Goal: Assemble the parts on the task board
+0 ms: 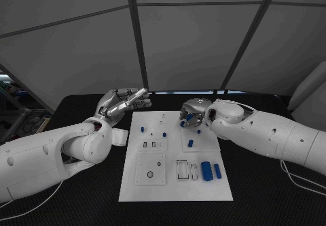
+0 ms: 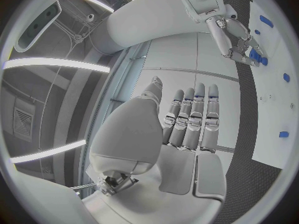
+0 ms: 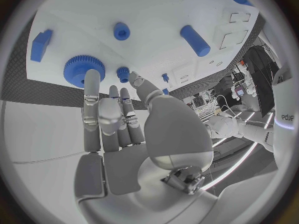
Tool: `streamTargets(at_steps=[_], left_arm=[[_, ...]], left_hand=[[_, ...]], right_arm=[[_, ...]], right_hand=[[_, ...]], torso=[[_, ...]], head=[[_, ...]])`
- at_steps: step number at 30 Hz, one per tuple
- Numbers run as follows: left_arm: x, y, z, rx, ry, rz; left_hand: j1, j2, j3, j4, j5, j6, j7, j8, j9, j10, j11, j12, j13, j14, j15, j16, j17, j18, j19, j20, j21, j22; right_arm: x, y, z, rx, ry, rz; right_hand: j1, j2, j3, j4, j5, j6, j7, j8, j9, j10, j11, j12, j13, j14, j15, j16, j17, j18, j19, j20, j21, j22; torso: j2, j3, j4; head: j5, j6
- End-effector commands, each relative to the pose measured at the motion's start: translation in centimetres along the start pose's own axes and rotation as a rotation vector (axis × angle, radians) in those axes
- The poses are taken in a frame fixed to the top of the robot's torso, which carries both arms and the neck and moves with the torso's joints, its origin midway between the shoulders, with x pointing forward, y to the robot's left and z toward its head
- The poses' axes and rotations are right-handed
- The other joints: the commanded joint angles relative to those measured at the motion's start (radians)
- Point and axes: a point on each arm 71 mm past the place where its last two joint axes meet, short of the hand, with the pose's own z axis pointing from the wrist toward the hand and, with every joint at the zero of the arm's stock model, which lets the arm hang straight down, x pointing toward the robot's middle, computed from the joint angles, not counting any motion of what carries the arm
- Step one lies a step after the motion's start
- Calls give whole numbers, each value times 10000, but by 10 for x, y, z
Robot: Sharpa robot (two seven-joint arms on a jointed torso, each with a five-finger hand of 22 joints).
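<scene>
- Task board: white plate at the centre of the black table, its long side running from near to far.
- Right hand: over the far right part of the board. In the head view a small blue piece shows at its fingers; the right wrist view shows one finger curled in toward the palm, the others straighter. Whether the piece is gripped cannot be told.
- Blue gear: lies on the board just beyond the right hand's fingertips in the right wrist view.
- Blue cylinders: two, side by side on the near right part of the board, well apart from both hands.
- Small blue pegs: scattered across the middle and far board, between the two hands.
- Left hand: raised beside the far left corner of the board, fingers extended together, nothing in it.
- Writing: no legible label on the board or parts.
</scene>
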Motion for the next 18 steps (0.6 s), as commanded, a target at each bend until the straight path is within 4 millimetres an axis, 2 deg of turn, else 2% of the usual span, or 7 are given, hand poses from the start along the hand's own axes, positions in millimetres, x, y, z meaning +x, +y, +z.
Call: streamTargets(at_steps=[1, 18], left_arm=[[2, -2, 0, 97, 158, -70], [3, -3, 1, 111, 178, -77]], left_hand=[[-42, 36, -54, -18, 48, -17, 60, -35, -15, -3, 43, -68, -10, 18, 20, -56, -17, -3, 66, 32, -61, -10], [-33, 59, -54, -35, 48, -11, 66, -48, -15, 0, 48, -86, -9, 25, 23, -71, -20, -3, 74, 33, -69, -18]], right_arm=[[0, 1, 1, -109, 149, -63], [3, 2, 5, -175, 373, -27]], right_hand=[[55, 85, 42, 53, -38, 41, 76, -1, 20, 88, 17, 0, -3, 250, 48, 87, 44, 59, 73, -25, 76, 15], [65, 227, 282, 155, -37, 305, 168, 50, 51, 326, -40, 40, 0, 250, 6, 487, 441, 62, 68, -56, 232, 90]], torso=[[12, -6, -2], [72, -3, 6]], head=[[12, -28], [59, -138]])
